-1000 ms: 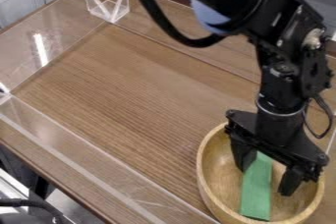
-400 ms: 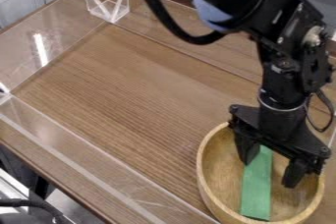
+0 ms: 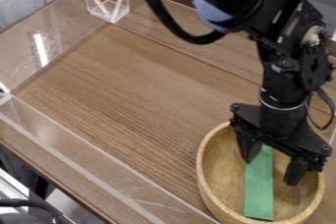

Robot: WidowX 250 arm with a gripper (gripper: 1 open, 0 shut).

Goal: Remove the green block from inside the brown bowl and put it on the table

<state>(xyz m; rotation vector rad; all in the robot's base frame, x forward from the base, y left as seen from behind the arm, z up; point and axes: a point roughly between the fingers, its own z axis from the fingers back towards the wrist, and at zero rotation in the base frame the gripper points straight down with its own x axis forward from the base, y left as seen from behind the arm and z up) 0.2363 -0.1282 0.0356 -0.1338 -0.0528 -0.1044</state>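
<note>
Wood-grain worktop [image 3: 144, 90] fills the single camera view, fenced by low clear plastic walls [image 3: 53, 33] along its far and left edges, with a small clear bracket-like piece [image 3: 108, 4] standing at about eleven o'clock. At five o'clock sits the brown bowl [image 3: 217, 184], and the green block [image 3: 260, 187] lies flat inside it, its long axis running from twelve toward six o'clock. The black arm [image 3: 269, 31] reaches down from the upper right, and its gripper [image 3: 278, 161] points straight down into the bowl with the jaws spread wide, one finger on each side of the block's upper end and apparently not yet pinching it. Compared with a second ago, the gripper sits slightly further toward three o'clock, and the block looks straighter and a little more centred between the fingers; the spread of the jaws is unchanged. That suggests the approach is finished and closing on the block is the step in hand. Nothing else lies on the worktop, so the open wood toward nine o'clock offers free space to set the block down; only the bowl's thick rim has to be cleared on the lift.
</note>
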